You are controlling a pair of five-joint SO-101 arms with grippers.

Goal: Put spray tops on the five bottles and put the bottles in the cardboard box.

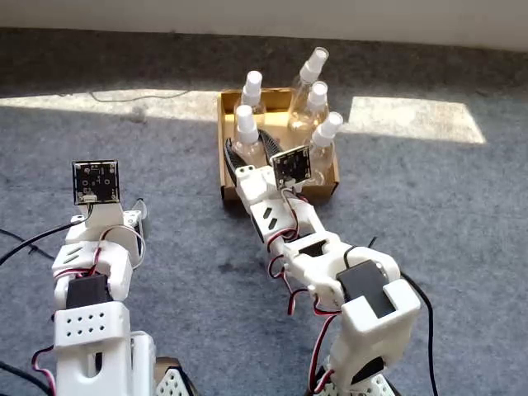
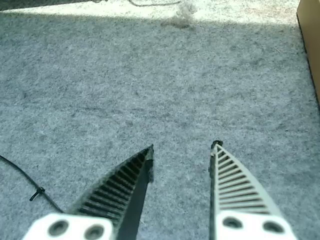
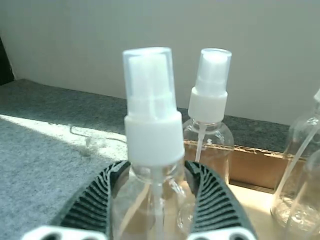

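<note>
Right tool (image 3: 155,172) pinches a capped bottle (image 3: 152,125) standing in the box (image 1: 272,96), at a near corner. Four more capped bottles (image 1: 318,95) stand in the box. Left tool (image 2: 183,146) is spread over the table (image 2: 150,75), well apart from the box.

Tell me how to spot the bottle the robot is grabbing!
Find the cardboard box on the grey carpet. Five clear spray bottles stand in it; yours is the bottle in the corner nearest the arms, on the left. Only it has the right end effector with its black fingers on either side.
</note>
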